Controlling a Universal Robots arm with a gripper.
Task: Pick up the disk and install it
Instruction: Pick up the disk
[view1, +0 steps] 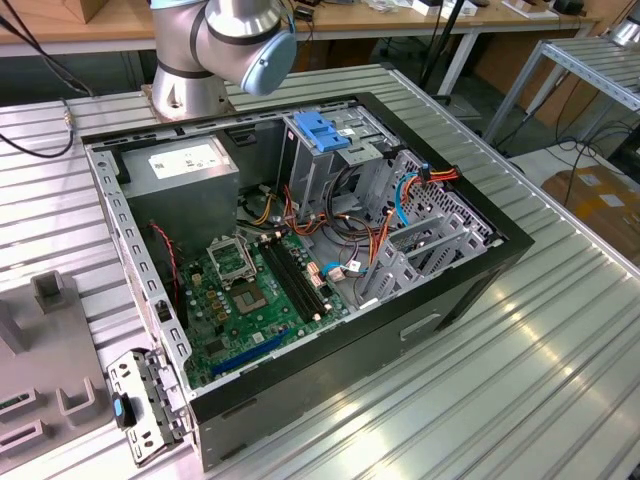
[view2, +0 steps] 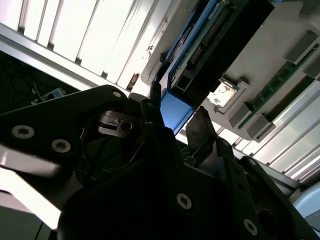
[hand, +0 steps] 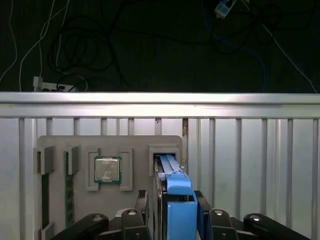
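Observation:
The disk (hand: 172, 172) stands on edge in a slot of the grey fixture plate (hand: 135, 145), its bright blue end tab (hand: 180, 212) pointing up at the camera. My gripper (hand: 181, 215) straddles that tab, a black finger (hand: 145, 205) on each side, and is part open. In the second wrist view the blue tab (view2: 175, 112) sits between the two fingertips (view2: 152, 102), with the disk's dark connector edge (view2: 215, 45) beyond. The open computer case (view1: 300, 250) shows a metal drive cage with a blue piece on top (view1: 320, 130).
The fixture plate also holds a processor chip (hand: 107, 170) and memory sticks (hand: 66, 185). The plate's edge (view1: 50, 370) lies at the exterior view's left, beside a metal bracket with a small blue latch (view1: 120, 408). The arm's base (view1: 200, 60) stands behind the case.

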